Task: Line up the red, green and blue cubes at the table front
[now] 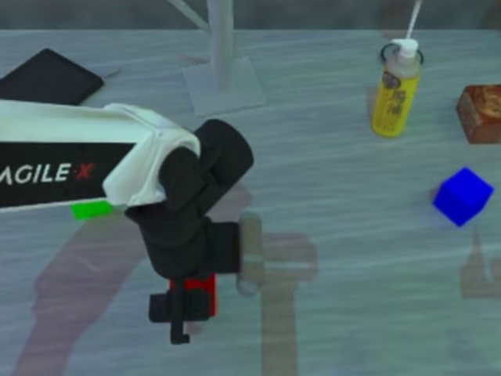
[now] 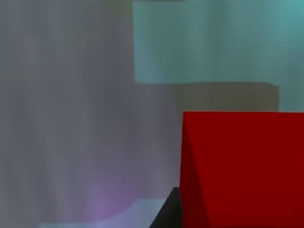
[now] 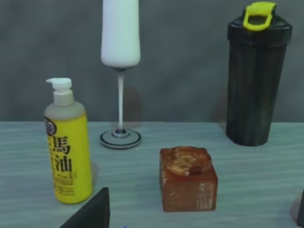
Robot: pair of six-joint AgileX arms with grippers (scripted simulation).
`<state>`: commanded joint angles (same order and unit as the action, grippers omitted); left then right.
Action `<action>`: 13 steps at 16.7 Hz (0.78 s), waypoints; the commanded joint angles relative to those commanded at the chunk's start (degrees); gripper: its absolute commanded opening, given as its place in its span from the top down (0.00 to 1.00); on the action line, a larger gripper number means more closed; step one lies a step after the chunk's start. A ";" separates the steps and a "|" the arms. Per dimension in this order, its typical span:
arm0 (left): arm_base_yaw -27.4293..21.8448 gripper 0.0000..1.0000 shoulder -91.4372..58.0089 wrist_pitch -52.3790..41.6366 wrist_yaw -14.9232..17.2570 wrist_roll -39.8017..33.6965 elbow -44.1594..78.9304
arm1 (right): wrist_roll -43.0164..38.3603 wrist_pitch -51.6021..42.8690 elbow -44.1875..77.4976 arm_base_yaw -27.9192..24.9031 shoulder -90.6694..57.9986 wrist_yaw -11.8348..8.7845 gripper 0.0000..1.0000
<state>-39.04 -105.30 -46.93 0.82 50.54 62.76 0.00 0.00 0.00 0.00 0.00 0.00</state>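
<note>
My left claw (image 1: 182, 313) covers most of the red cube (image 1: 202, 294) in the top view, so I cannot tell there whether my fingers touch it, and my left arm hides all but a sliver of the green cube (image 1: 91, 209) near the counter's left edge. In my left wrist view the red cube (image 2: 242, 168) is cut off by the picture's edge, with only a dark corner of my claw showing beside it. The brown block (image 1: 481, 113) at far right runs off the top view's edge, and my right claw is out of that view altogether.
</note>
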 joint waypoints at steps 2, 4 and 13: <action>-0.04 1.00 -0.16 0.32 0.01 0.01 -0.22 | 0.00 0.00 0.00 0.00 0.00 0.00 0.00; -0.04 1.00 -0.16 0.32 0.01 0.01 -0.22 | 0.00 0.00 0.00 0.00 0.00 0.00 0.00; -0.04 0.32 -0.16 0.32 0.01 0.01 -0.22 | 0.00 0.00 0.00 0.00 0.00 0.00 0.00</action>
<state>-39.08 -105.46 -46.61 0.83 50.54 62.54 0.00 0.00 0.00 0.00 0.00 0.00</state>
